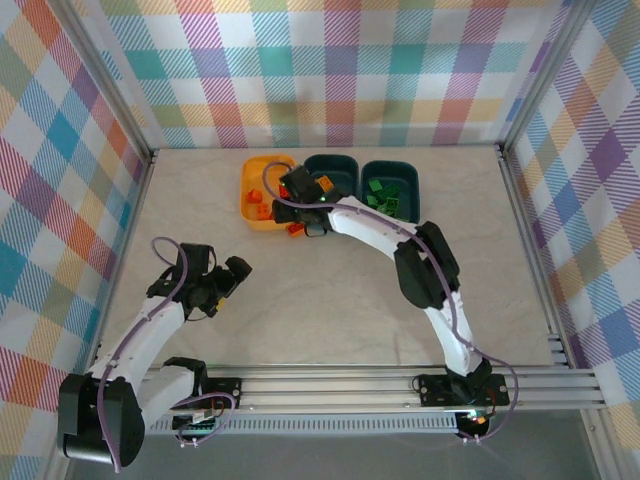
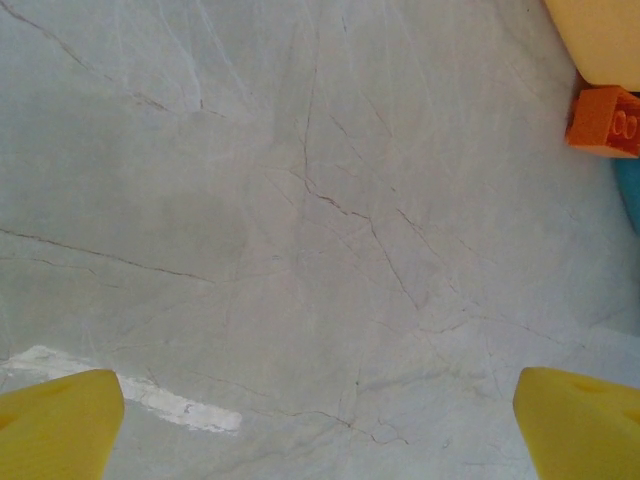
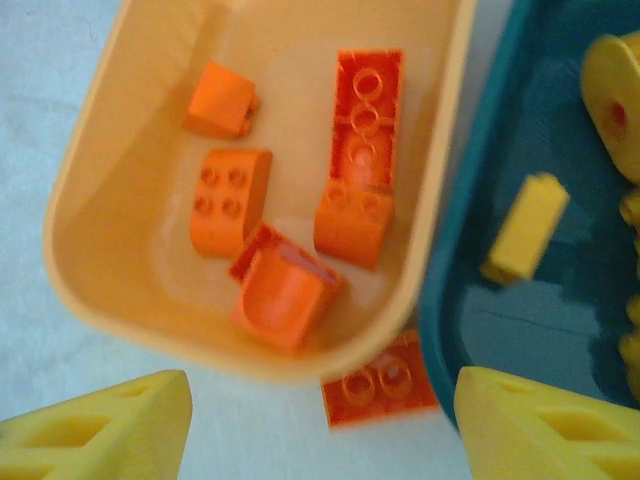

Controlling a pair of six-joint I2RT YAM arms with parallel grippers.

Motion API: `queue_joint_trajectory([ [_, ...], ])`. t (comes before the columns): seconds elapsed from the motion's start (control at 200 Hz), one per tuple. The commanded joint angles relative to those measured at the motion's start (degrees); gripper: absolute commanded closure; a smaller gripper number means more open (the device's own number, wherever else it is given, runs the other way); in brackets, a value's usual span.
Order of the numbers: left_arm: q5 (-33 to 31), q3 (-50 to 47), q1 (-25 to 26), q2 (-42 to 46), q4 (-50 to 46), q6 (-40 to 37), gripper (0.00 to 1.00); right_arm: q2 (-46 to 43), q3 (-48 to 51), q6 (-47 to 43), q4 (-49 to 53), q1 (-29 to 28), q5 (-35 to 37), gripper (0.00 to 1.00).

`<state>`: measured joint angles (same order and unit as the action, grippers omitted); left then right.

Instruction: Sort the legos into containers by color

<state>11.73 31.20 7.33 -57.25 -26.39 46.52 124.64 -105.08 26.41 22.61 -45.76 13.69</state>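
Observation:
The orange-yellow container [image 3: 95, 215] holds several red-orange legos [image 3: 365, 110]; one more red-orange lego [image 3: 380, 392] lies on the table just outside its near rim. My right gripper [image 3: 320, 430] hovers over that rim, open with nothing between its yellow fingers [image 3: 100, 430]. Beside it, a teal container [image 3: 560, 300] holds yellow legos [image 3: 525, 228]. From above, the right gripper [image 1: 288, 188] is over the orange-yellow container [image 1: 247, 195], and green legos [image 1: 385, 195] lie in the right-hand teal container [image 1: 412, 185]. My left gripper [image 1: 240, 268] is open over bare table, well short of the containers.
The left wrist view has the loose red-orange lego [image 2: 605, 120] at its top right, by the orange-yellow container's corner [image 2: 600, 35]. The three containers stand in a row at the back centre. Aluminium rails [image 1: 380, 378] and plaid walls bound the marbled table [image 1: 330, 300].

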Motion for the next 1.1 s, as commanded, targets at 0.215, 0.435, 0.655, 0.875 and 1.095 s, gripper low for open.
queue_joint_trajectory([
  [0.215, 2.0, 0.1, -0.5, -2.2, 2.0, -0.7, 0.0, 0.9, 6.4, 3.6, -2.1, -0.5, -0.9, 0.24],
  [0.435, 1.3, -0.2, -0.5, -1.0, 1.0, -1.1, 0.0, 6.1, 1.0, 1.4, 0.9, -0.3, 0.3, 0.23],
  [0.655, 1.2, -0.4, -0.5, -0.8, 0.5, -1.3, 0.0, 10.2, -4.0, 0.0, 3.6, -0.2, 0.1, 0.23],
  [0.875, 1.1, -0.1, -0.6, -0.8, 0.1, -1.5, 0.0, 11.8, -5.0, -0.4, 4.0, -0.3, 0.4, 0.28],
  [1.095, 1.2, -0.2, -0.5, -1.2, 0.5, -1.5, 0.0, 13.6, -6.7, -2.0, 4.6, -0.3, 1.8, 0.29],
])
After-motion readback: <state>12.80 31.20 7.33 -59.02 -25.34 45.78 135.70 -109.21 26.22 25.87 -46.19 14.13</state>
